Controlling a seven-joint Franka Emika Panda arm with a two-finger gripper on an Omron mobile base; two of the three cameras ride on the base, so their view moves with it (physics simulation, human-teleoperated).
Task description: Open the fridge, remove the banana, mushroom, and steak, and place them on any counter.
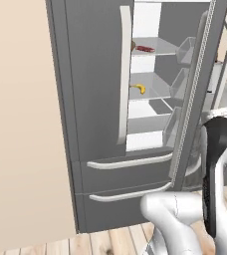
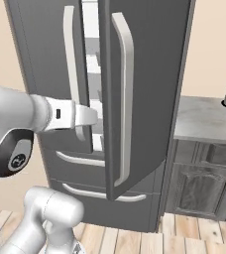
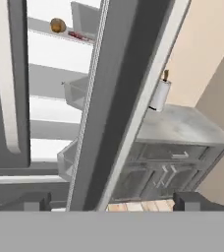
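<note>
Standing ajar, the fridge (image 1: 100, 99) door edge (image 3: 119, 98) sits between the spread fingers (image 3: 35, 201).

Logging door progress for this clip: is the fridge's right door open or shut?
Open, partway. The right door stands swung out from the fridge, exposing white shelves with the steak and banana.

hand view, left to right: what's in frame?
Pale handle of the closed fridge door → mushroom on the top shelf → steak beside it → edge of the open fridge door → white cylinder on the counter.
</note>
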